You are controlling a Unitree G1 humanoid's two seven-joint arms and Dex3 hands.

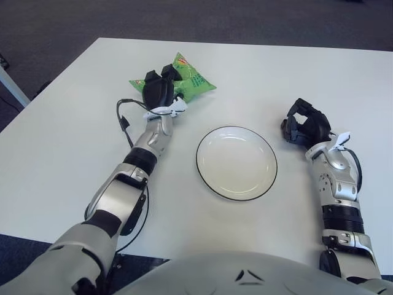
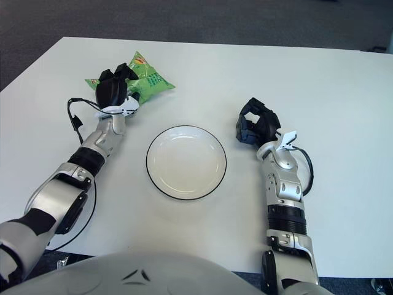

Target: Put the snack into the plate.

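Your left hand [image 1: 158, 91] has its dark fingers closed around the green snack bag [image 1: 189, 80], gripping it across its left-middle part so that the packet sticks out on both sides of the hand, mostly to the right. The bag looks tilted, its far corner pointing toward the middle of the table; you cannot tell from these views whether it is clear of the surface or touching it. The white plate [image 1: 236, 163] with its dark rim sits nearer to you and to the right of that hand, apart from the bag, with nothing on it. Your right hand [image 1: 306, 125] shows to the right of the plate, fingers curled and holding nothing. A black cable [image 1: 125, 123] loops beside your left wrist. All of this is over a plain white table [image 1: 61, 141], and beyond its far edge you see dark grey carpet [image 1: 184, 18].
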